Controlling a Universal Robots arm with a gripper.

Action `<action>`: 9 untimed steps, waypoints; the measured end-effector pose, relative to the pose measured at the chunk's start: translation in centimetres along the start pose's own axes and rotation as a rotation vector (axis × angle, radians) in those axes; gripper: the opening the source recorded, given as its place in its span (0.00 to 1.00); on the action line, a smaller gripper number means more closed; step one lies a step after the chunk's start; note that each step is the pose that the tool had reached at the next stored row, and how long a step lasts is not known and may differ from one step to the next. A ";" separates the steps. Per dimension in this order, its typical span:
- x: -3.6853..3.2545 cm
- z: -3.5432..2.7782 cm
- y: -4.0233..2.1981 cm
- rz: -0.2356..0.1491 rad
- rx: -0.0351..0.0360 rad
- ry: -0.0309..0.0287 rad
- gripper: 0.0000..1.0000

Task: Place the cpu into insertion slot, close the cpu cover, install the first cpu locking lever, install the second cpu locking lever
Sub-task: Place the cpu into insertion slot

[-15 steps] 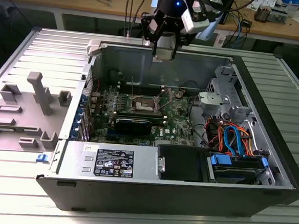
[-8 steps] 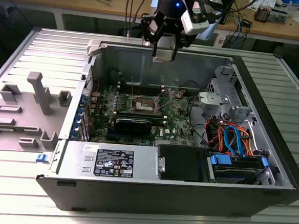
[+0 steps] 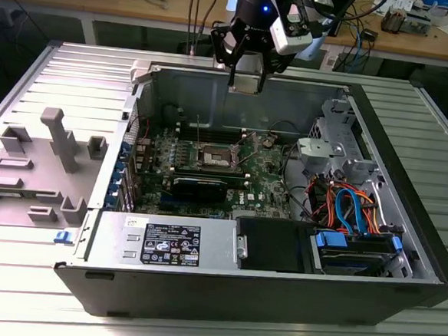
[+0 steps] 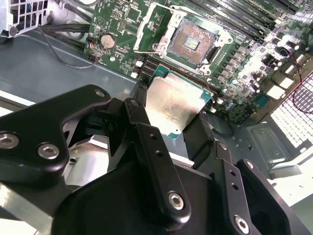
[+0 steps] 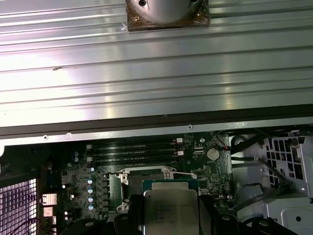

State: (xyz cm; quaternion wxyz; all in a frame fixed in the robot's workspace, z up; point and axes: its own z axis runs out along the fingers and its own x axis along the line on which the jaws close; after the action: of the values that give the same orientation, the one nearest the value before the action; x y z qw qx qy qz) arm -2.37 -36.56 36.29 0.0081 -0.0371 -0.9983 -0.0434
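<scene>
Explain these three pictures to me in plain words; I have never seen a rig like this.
This is a robot arm working over an open computer case lying on a ribbed metal table. The exterior view comes from a camera standing apart; both wrist views come from cameras riding on the arm. The arm's tool is closed on a small silver chip, held above the case. The square socket on the green board is empty, its contacts bare. Grey holders sit at the exterior view's left.
</scene>
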 end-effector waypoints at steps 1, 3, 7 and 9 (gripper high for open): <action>0.00 0.00 0.00 0.000 -0.0001 0.0000 0.54; 0.00 0.00 -0.01 0.000 0.0000 0.0000 0.54; -0.03 0.01 -0.32 0.001 0.0001 0.0000 0.54; -0.04 0.03 -0.56 0.002 -0.0001 -0.0001 0.54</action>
State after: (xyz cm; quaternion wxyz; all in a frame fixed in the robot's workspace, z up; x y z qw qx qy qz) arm -2.38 -37.11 36.21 0.0080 -0.0381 -0.9983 -0.0434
